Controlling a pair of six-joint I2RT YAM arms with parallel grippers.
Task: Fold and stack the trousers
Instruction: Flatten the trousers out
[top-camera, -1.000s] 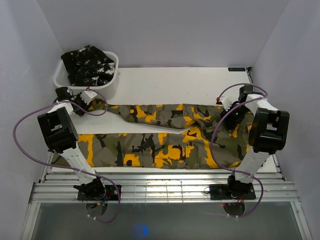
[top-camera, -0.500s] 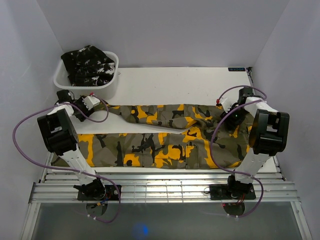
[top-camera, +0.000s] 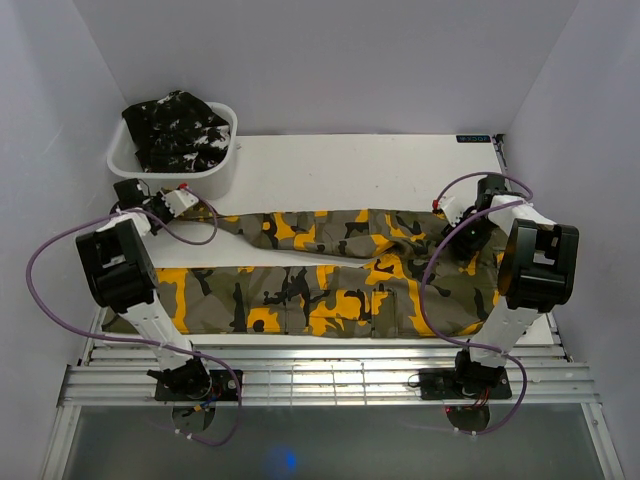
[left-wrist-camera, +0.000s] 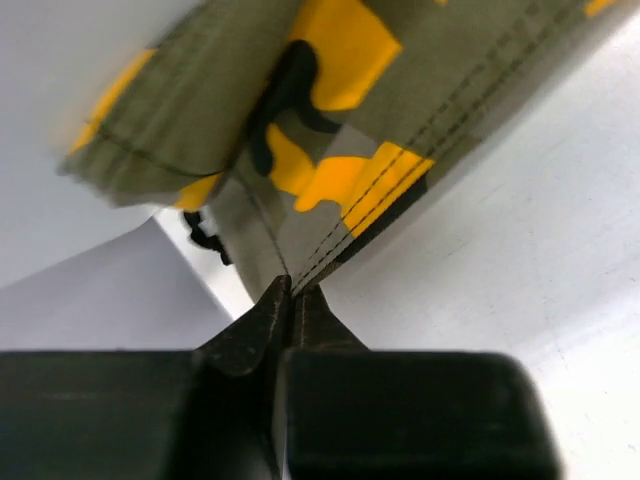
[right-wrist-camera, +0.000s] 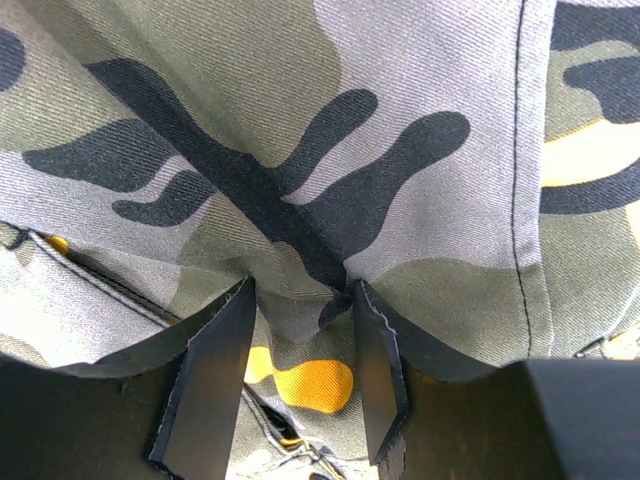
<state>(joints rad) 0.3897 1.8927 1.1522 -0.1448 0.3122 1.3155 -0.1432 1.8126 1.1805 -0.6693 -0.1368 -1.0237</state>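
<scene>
The olive-grey camouflage trousers with orange-yellow and black patches lie spread across the table, legs pointing left and waist at the right. My left gripper is shut on the cuff edge of the far leg; in the left wrist view the jaws pinch the hem of the trousers. My right gripper sits at the waist end of the far leg. In the right wrist view its gripper holds a puckered fold of the trousers between its fingers. The black trousers with white flecks lie bunched in the tub.
The white plastic tub stands at the back left corner, close behind my left gripper. Bare white table lies behind the trousers. White walls close in on both sides. A metal rail frame runs along the near edge.
Both grippers have barely moved, and the far leg lies much as before. The small white gap at the crotch is still open.
</scene>
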